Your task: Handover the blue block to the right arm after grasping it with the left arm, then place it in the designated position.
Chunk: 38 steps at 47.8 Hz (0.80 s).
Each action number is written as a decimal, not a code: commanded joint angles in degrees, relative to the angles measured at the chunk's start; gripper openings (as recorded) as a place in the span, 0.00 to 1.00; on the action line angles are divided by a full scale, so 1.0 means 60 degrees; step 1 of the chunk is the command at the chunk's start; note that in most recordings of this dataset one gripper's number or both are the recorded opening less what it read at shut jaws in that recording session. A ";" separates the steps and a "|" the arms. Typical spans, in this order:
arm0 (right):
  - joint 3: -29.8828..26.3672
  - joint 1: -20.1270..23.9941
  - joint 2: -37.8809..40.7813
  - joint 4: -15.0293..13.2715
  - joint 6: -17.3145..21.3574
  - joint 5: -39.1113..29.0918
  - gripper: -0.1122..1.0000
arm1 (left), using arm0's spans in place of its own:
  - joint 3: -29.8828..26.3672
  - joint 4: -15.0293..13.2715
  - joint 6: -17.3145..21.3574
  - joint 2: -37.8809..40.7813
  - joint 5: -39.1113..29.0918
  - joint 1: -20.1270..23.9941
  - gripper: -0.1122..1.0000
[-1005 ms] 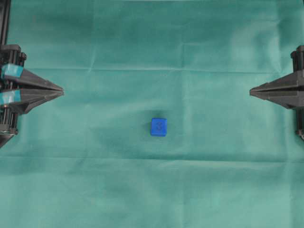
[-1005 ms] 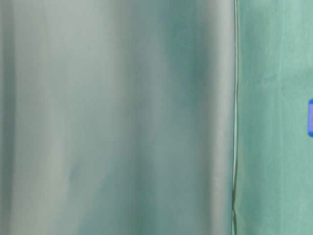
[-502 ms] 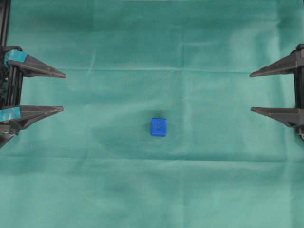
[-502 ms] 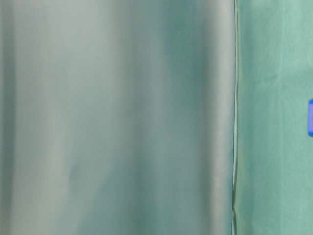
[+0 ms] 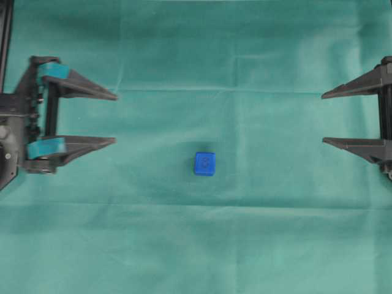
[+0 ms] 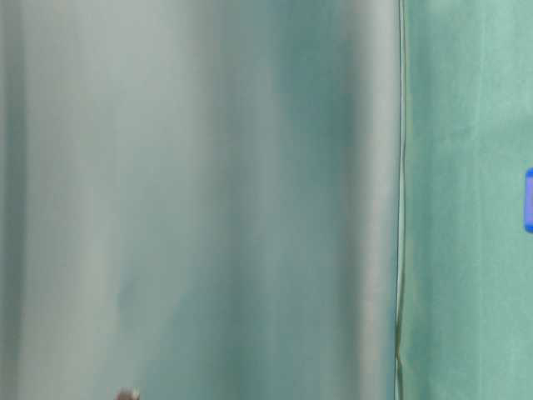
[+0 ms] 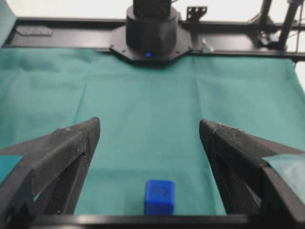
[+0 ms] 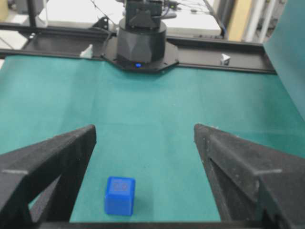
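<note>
1. Two black grippers face each other across the green cloth (image 5: 245, 233) in the overhead view: the left gripper with teal-taped pointed fingers (image 5: 115, 118) and the right gripper with all-black pointed fingers (image 5: 323, 118), both spread wide and holding nothing. The small bright blue cube (image 5: 204, 163) lies on the cloth between them, well apart from each.
2. Table-level view: only a sliver of the cube (image 6: 529, 200) shows at the right edge; the rest is blurred green.
3. Left wrist view: the cube (image 7: 159, 196) sits between the parted fingers (image 7: 62, 148), untouched.
4. Right wrist view: the cube (image 8: 119, 195) lies nearer the left-hand finger (image 8: 57, 152), touching neither.
</note>
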State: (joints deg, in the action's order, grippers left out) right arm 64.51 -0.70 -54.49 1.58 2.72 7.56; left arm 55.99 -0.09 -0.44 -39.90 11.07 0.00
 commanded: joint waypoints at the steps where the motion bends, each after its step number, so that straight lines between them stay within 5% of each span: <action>1: -0.0249 -0.0029 0.0059 0.0029 0.0015 0.0117 0.94 | -0.0718 0.0000 0.0029 0.0645 0.0205 -0.0015 1.00; 23: -0.0220 -0.0029 0.0132 0.0029 0.0000 0.0249 0.94 | -0.2842 0.0000 0.0044 0.3296 0.0410 -0.0044 1.00; 38: -0.0220 -0.0044 0.0205 0.0029 0.0000 0.0308 0.94 | -0.3428 0.0000 0.0059 0.3779 -0.0234 -0.0029 1.00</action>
State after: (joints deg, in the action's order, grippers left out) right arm 64.51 -0.79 -53.61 1.58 2.72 8.79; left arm 36.83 -0.09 -0.09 -16.88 10.02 0.00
